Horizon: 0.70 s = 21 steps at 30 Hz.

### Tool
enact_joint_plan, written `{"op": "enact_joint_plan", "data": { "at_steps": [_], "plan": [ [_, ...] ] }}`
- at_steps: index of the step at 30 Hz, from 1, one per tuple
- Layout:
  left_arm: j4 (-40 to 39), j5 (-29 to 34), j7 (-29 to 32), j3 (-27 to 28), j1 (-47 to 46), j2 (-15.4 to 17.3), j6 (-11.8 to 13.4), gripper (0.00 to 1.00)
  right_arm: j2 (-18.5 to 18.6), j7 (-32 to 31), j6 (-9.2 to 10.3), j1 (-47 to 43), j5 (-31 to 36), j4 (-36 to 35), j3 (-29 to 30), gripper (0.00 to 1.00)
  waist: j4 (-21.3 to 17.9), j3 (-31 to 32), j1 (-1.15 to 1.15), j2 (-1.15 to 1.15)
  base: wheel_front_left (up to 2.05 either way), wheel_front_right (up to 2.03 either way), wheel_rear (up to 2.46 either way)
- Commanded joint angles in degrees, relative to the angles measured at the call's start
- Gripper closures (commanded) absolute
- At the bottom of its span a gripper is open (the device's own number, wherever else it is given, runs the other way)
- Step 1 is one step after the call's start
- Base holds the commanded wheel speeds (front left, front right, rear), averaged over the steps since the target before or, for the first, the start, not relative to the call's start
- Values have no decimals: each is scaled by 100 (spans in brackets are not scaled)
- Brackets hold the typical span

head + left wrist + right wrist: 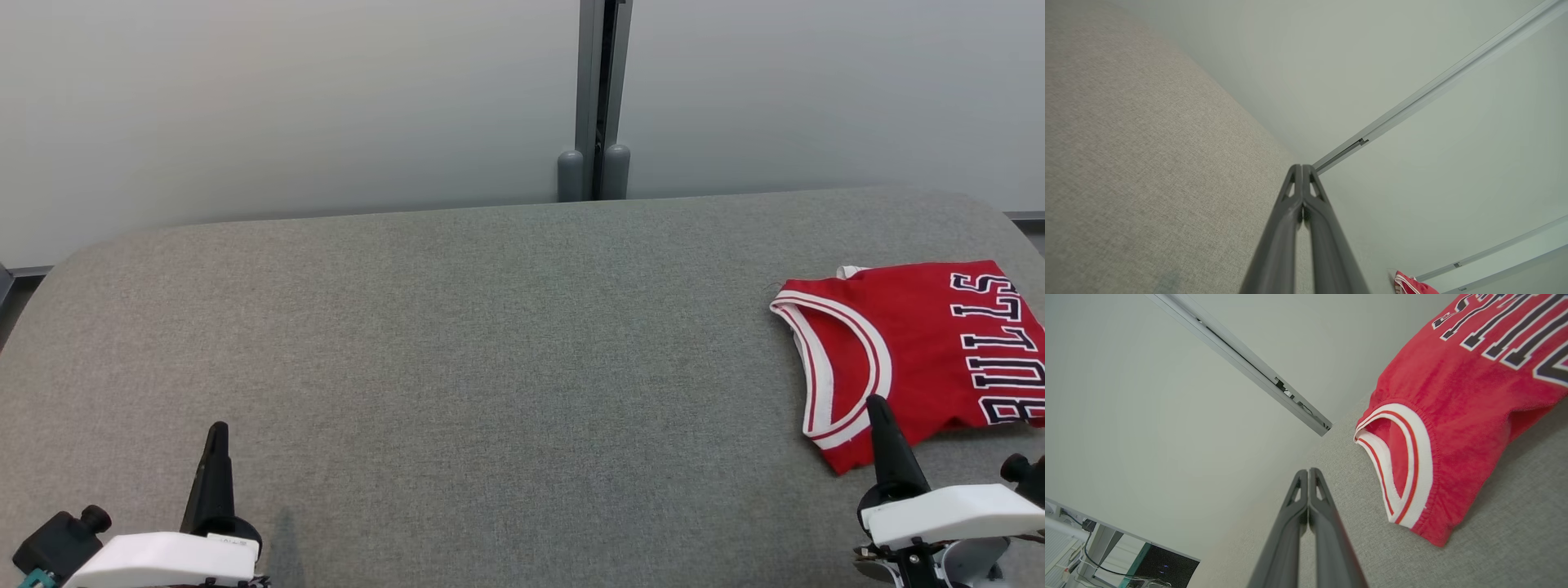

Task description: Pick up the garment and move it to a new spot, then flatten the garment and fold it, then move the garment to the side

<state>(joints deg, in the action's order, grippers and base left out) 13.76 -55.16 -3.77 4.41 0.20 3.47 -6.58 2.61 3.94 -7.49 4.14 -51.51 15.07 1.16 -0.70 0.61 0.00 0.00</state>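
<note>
Showing one garment (922, 343); two closed: left claw (217, 434), right claw (878, 407).

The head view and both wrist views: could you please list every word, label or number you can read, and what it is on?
"BULLS": dark, white-edged letters on the red jersey, running sideways in the head view; cut off in the right wrist view.
Faint marking on the left gripper housing: too small to read.

The grey table (490, 327) is free across its left and middle. The red garment (922, 343) occupies the right edge; the wall (286, 98) closes the far side.
</note>
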Motion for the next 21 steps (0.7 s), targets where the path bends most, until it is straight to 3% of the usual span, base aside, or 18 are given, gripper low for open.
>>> {"op": "enact_joint_plan", "data": {
  "at_steps": [1, 21],
  "plan": [
    [-55, -192, 42, 38, -204, 40, -42, 100, 44, -59, 0, 126, -209, -94, 39, 100, 2, -2, 0, 0, 0, 0, 0],
    [-30, -1295, 360, 102, -366, 13, -61, 100, 46, -375, -1, 170, -1423, -104, 201, 100, 19, -21, 0, 0, 0, 0, 0]
  ]
}}
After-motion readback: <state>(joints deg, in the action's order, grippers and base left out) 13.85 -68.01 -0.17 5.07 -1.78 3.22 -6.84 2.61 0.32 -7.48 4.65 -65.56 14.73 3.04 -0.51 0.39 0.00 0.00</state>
